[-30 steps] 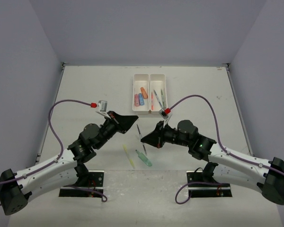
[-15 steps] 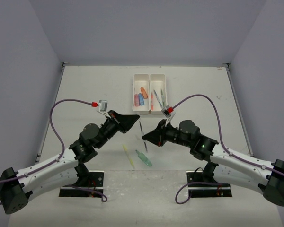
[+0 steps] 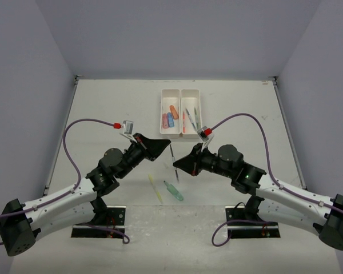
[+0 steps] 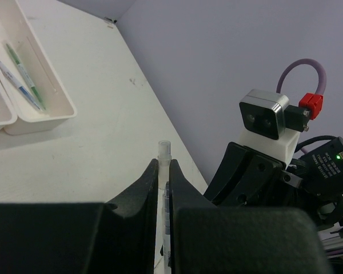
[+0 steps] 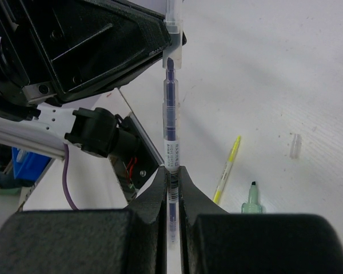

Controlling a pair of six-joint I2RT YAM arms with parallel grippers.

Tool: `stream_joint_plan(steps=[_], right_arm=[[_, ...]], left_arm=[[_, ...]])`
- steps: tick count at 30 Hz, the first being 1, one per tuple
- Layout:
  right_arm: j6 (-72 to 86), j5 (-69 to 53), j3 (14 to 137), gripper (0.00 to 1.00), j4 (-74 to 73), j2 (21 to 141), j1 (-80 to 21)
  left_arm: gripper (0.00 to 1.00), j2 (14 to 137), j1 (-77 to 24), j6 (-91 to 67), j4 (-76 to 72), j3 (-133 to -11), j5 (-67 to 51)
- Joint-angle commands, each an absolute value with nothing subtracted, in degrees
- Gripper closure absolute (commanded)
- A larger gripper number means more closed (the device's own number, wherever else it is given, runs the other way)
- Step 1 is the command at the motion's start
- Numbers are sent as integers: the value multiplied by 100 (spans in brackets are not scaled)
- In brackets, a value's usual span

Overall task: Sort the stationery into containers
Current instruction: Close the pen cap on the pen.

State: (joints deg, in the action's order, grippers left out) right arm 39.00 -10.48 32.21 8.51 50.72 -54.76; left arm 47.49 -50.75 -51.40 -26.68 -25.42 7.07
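Now I see both claws gripping one grey pen [image 5: 169,108], held up over table [image 3: 114,108] between arms. Left claw [image 3: 167,141] pinches clear cap end, right claw [image 3: 175,167] pinches body. Pen's long side runs near-to-far, cap end toward white tray [image 3: 180,90]. Underneath, loose: one yellow pen [image 3: 155,187], one green marker [image 3: 173,190], one small clear cap [image 5: 295,145]. Tray holds three chunky pieces [image 3: 170,118] in left side, three thin pens [image 3: 190,117] in right side.
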Motion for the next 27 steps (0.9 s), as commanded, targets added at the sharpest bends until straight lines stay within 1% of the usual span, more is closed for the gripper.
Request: stream_joint_plan(steps=[1,14,21,24,25,27], right_arm=[[3842,-723,3558,100,793,4982,-5519],[3841,-751,3923,100,1073,5195,-5511],[3850,-251,4086,100,1195,5246,-5511],[3764,154,4181,100,1217,5332,-5520],[3733,181,4215,100,1213,5360,-5516],[3618,-2,4283,100,1225,5402,-5519]], left_arm=[[100,4704,-5054,-5045,-3023,-2453,590],[100,4772,-5071,-5177,-3253,-2372,396],[100,4720,-5063,-5194,-3296,-2303,396],[100,4722,-5071,-5149,-3294,-2307,358],[97,4720,-5068,-5107,-3274,-2325,345],[88,4726,-5063,-5008,-3175,-2431,326]])
